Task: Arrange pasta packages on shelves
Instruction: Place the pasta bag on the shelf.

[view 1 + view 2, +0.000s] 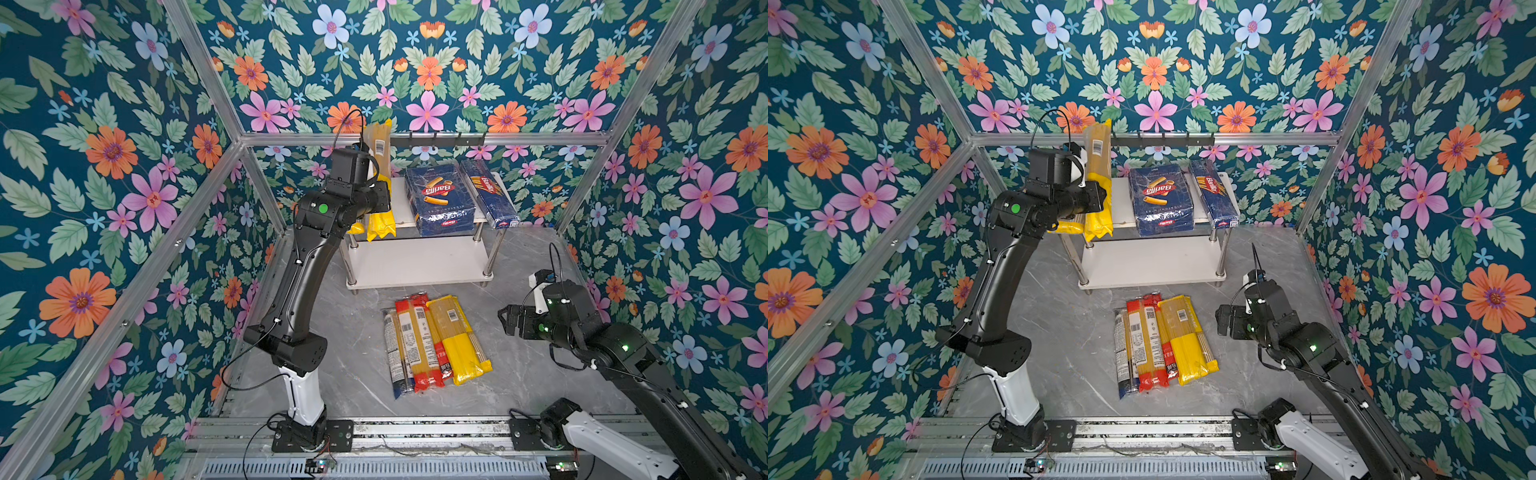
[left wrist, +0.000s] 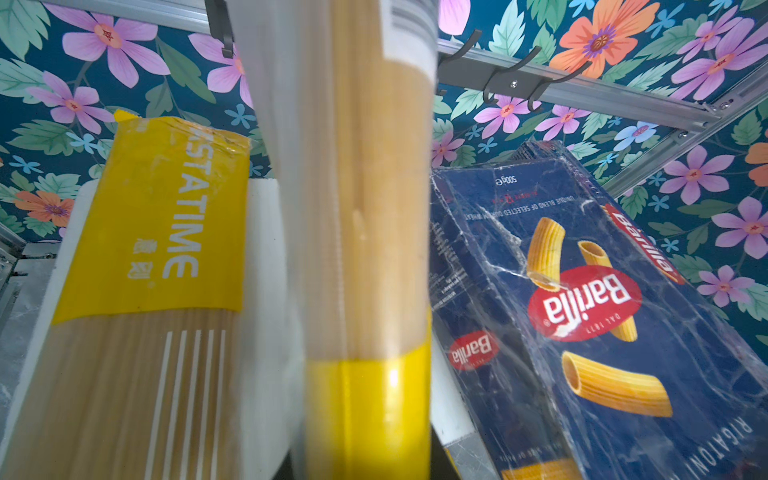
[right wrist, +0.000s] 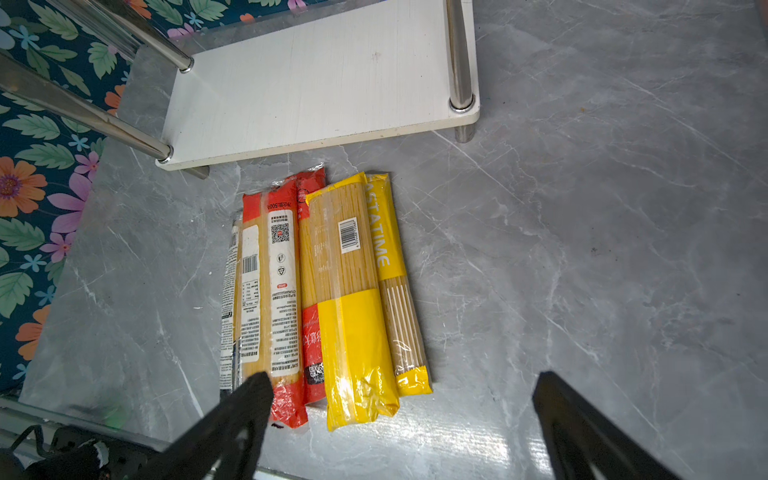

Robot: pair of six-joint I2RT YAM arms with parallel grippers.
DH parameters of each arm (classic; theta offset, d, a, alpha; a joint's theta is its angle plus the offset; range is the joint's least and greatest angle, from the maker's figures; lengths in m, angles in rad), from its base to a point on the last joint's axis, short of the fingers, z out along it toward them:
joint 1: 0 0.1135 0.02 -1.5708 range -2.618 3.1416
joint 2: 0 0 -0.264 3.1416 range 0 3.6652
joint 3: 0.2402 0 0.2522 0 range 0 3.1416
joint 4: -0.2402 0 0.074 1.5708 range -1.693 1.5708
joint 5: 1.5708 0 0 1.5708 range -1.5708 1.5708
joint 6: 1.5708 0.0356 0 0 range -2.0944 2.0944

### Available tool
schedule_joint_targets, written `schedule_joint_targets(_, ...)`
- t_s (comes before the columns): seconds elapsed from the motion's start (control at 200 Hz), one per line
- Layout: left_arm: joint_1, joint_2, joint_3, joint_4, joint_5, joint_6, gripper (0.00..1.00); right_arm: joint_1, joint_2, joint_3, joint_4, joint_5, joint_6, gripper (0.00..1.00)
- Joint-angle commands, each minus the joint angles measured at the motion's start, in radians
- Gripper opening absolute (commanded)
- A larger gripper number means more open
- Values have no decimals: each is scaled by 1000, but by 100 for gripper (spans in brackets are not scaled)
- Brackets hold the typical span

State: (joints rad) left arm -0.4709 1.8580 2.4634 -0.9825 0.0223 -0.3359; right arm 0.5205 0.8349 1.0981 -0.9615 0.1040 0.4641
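Left gripper jaws pinching a long, glossy yellow spaghetti bag upright over the white upper shelf, at 9 o'clock of the crinkled dark-blue rigatoni bag. Right gripper jaws spread wide above the grey marbled table, near flat-lying spaghetti packs.

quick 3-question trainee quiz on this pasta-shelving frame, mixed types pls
1. True or false: the lower shelf board carries a pack.
2. What does the left gripper hold? A) rigatoni bag B) yellow spaghetti pack C) nothing
3. Fill in: the right gripper hangs open above the ____ of packs on the floor.

Key: 1 false. 2 B, the yellow spaghetti pack, above the top shelf beside the rigatoni bag. 3 pile.
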Motion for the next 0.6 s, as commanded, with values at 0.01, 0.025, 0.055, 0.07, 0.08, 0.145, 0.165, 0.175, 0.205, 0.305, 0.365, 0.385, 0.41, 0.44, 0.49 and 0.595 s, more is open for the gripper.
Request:
schedule_joint_targets(0.01,7,2,10,166,15,20,16,0,1,-3,-4,16,-8,99)
schedule_joint_targets(0.025,8,3,9,168,15,21,16,0,1,-4,-3,16,-8,99)
schedule_joint_targets(0.055,10,5,9,169,15,21,16,0,2,-4,-4,18,-10,99)
schedule_joint_targets(0.07,11,6,9,169,14,21,16,0,3,-4,-4,18,-10,99)
schedule_joint_targets(0.08,12,7,9,169,16,21,16,0,3,-4,-4,18,-10,99)
schedule_joint_targets(0.145,15,12,10,171,19,19,16,1,6,-6,-4,23,-12,99)
schedule_joint_targets(0.165,17,13,9,171,21,21,16,0,6,-6,-4,26,-12,99)
schedule_joint_targets(0.175,17,13,9,172,21,20,16,0,6,-6,-3,26,-12,99)
schedule_joint_targets(0.205,18,15,9,173,22,18,16,0,7,-6,-3,28,-12,99)
schedule_joint_targets(0.305,24,19,9,175,28,21,19,0,13,-4,-2,29,-12,99)
schedule_joint_targets(0.365,26,21,9,178,36,21,23,0,14,-3,-1,29,-15,99)
schedule_joint_targets(0.385,27,22,9,179,37,19,26,0,15,-4,0,31,-15,99)
schedule_joint_targets(0.41,28,23,8,180,40,21,31,1,15,-4,-1,31,-15,99)
schedule_joint_targets(0.44,28,24,9,181,43,21,35,0,16,-3,0,32,-15,99)
schedule_joint_targets(0.49,28,27,8,184,47,21,42,0,17,-6,1,33,-14,99)
schedule_joint_targets(0.595,29,27,3,192,56,21,60,0,17,-7,1,34,-16,99)
